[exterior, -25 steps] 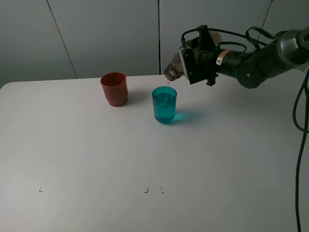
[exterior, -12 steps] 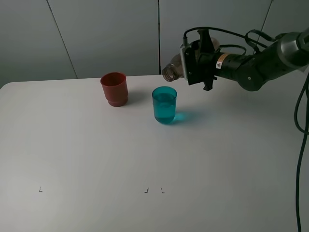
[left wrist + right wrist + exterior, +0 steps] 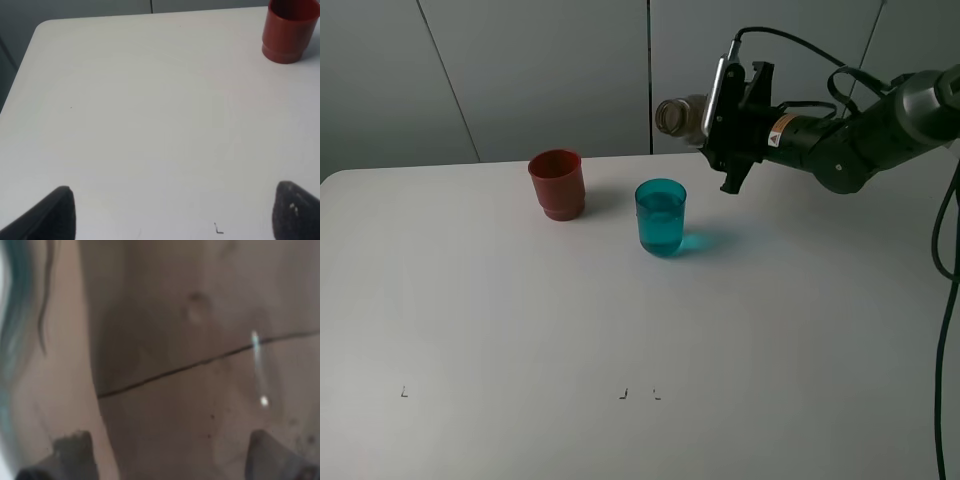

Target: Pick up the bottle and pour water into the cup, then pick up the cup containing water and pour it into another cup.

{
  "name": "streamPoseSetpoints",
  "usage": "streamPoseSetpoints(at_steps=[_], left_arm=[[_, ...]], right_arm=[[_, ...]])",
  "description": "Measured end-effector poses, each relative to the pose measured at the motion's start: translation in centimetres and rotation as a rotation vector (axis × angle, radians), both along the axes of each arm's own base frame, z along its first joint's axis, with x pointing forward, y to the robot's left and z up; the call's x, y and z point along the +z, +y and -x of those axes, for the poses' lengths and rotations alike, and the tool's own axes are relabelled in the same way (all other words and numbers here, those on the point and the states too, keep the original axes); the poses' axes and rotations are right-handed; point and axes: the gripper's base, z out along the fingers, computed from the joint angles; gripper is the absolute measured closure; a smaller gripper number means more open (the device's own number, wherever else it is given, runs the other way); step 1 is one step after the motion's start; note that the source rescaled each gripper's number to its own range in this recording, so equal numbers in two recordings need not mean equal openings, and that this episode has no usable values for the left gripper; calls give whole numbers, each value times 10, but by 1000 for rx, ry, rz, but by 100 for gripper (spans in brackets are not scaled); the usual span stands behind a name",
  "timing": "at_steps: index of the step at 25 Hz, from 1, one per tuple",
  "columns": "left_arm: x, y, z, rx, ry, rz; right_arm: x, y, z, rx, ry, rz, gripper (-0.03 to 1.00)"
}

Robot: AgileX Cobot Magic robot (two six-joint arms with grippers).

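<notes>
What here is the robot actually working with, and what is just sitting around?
Part of the job:
- grey-brown bottle, held in the right gripper
- teal cup

Just there:
- red cup
- white table
- small black marks on it
- grey wall panels

red cup [image 3: 557,183], teal cup [image 3: 661,216] — gap between, open table [image 3: 620,330] in front
</notes>
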Motion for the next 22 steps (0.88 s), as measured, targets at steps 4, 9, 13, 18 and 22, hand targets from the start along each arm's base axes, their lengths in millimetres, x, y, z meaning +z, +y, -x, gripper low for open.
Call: streamPoseSetpoints(at_steps=[4, 9, 13, 18, 22], left_arm=[[0, 0, 0, 3, 0, 6], [0, 0, 0, 3, 0, 6], [0, 0, 0, 3, 0, 6], [0, 0, 0, 3, 0, 6], [0, 0, 0, 3, 0, 6]], right_arm=[[1, -1, -1, -64, 80, -150, 97], [1, -2, -1, -139, 166, -313, 97], [3, -9, -4, -190, 213, -439, 97], [8, -28, -9, -295, 293, -640, 97], [9, -47, -13, -397, 367, -827, 97]])
